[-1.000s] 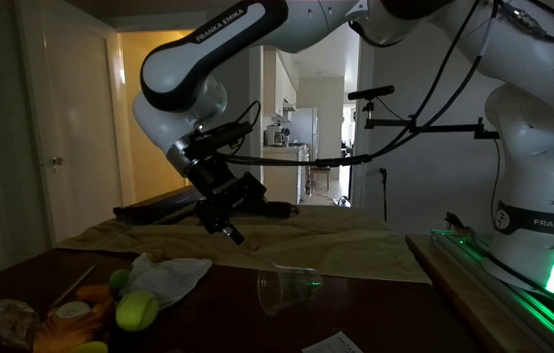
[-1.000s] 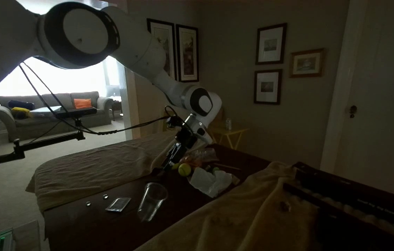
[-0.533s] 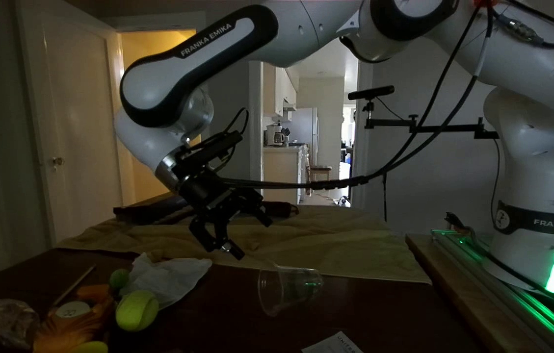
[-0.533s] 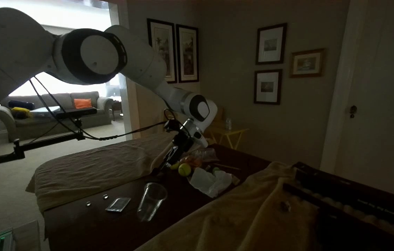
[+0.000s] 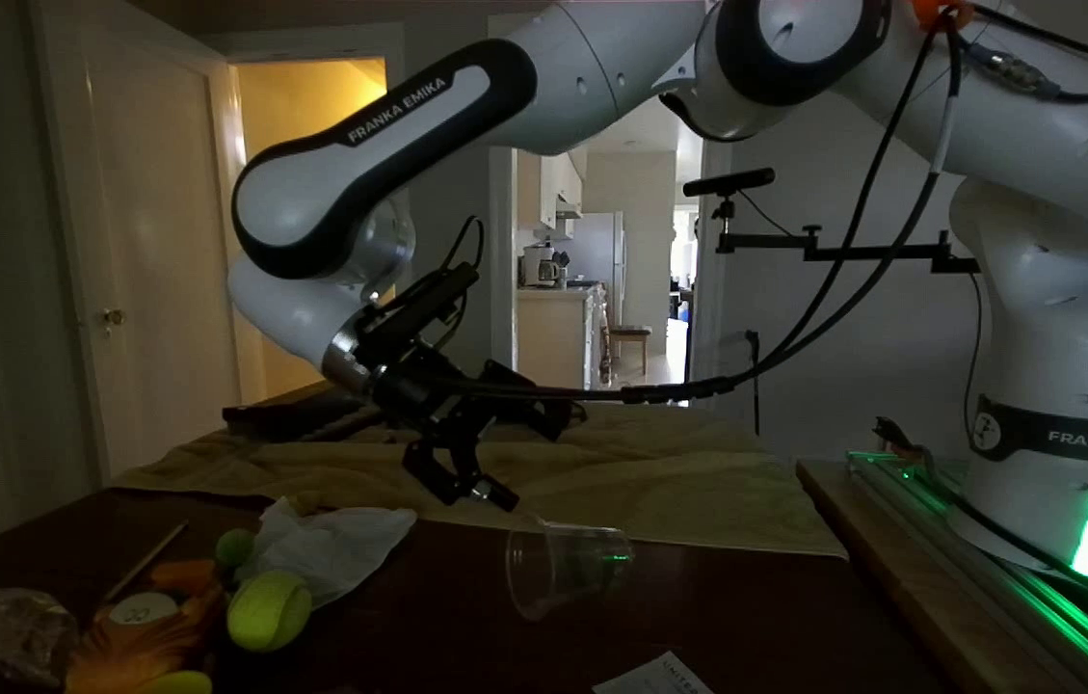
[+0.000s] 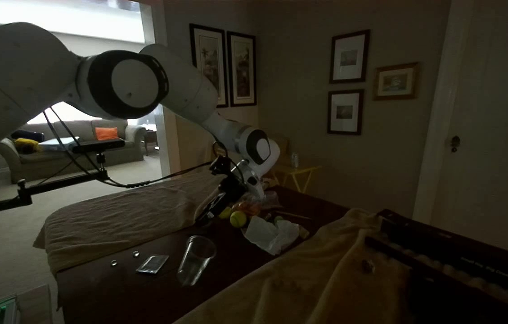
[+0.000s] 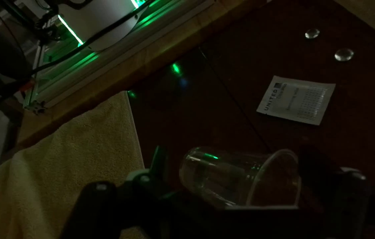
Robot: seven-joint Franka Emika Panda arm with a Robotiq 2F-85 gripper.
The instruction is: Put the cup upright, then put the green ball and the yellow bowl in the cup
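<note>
A dark table [image 5: 746, 627] spreads across the scene, and the lone arm [image 5: 592, 87] leans out over it from the right in an exterior view: no contest over which is nearer. At its end hangs the gripper [image 5: 531, 466], tilted downward, jaws spread wide, nothing in their grasp.

And there's the cup [image 5: 570, 569], down on its side on the table! It lies just below the gripper and slightly right, very near, with no contact to be seen. Its long axis runs left to right, mouth facing left, bottom end right. In both exterior views the gripper is by the mouth end.

Now the wrist view, and this is the key: the cup shows between the two jaws, its length roughly along the line that joins them, mouth by one, bottom by the other. So a squeeze from here would probably come in end to end, maybe with one jaw at the rim, rather than across the waist. Righting the cup looks to be the step in hand, not yet done.

Well off to the left sits the green ball [image 5: 269, 611], one for later by the look of it, and a smaller ball [image 5: 234, 547] rests near it, farther back.
</note>
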